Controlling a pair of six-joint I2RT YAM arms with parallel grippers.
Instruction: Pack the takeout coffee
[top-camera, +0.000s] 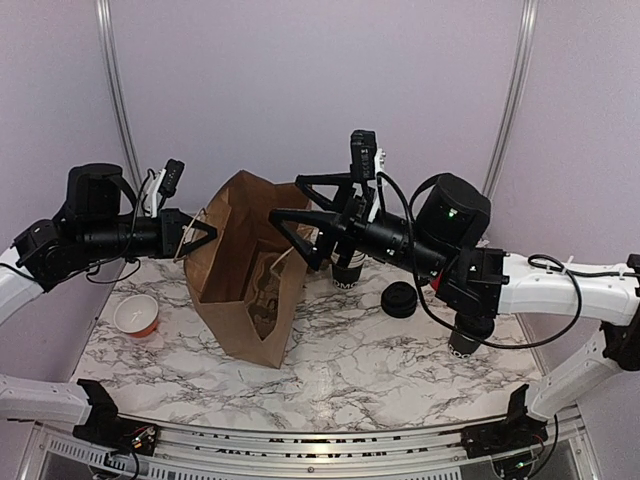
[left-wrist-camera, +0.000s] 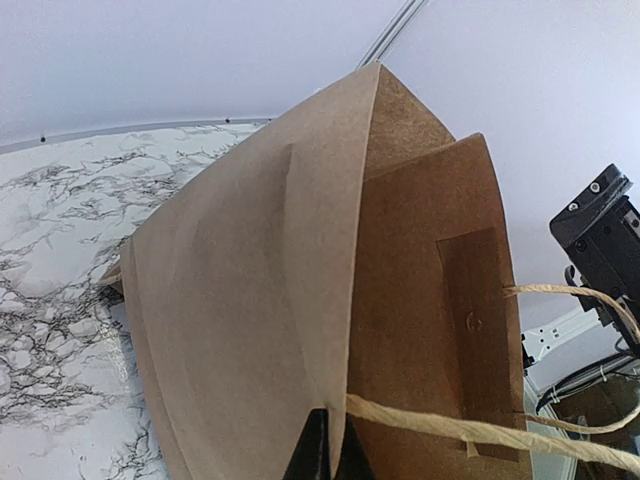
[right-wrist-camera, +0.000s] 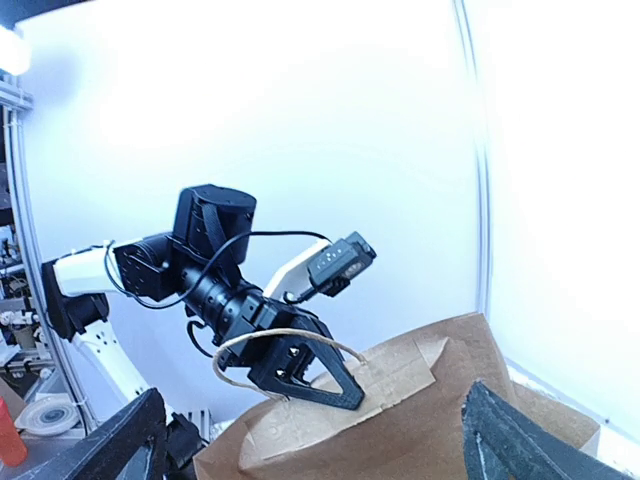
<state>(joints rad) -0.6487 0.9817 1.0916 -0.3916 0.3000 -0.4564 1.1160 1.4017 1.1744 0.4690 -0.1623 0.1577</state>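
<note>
Left gripper (left-wrist-camera: 324, 456) clamped on paper bag (left-wrist-camera: 250, 330) rim, seen by left wrist | right gripper (top-camera: 287, 198) spread wide, empty, over bag mouth | coffee cup (top-camera: 347, 272) at far edge, top view only

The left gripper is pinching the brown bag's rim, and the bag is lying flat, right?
Not flat: the top view shows the brown bag standing upright, mouth open. The left gripper does pinch its rim.

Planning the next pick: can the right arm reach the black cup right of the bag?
Probably yes: its end effector is open, empty, by the bag; the cup stands free under its wrist.
</note>
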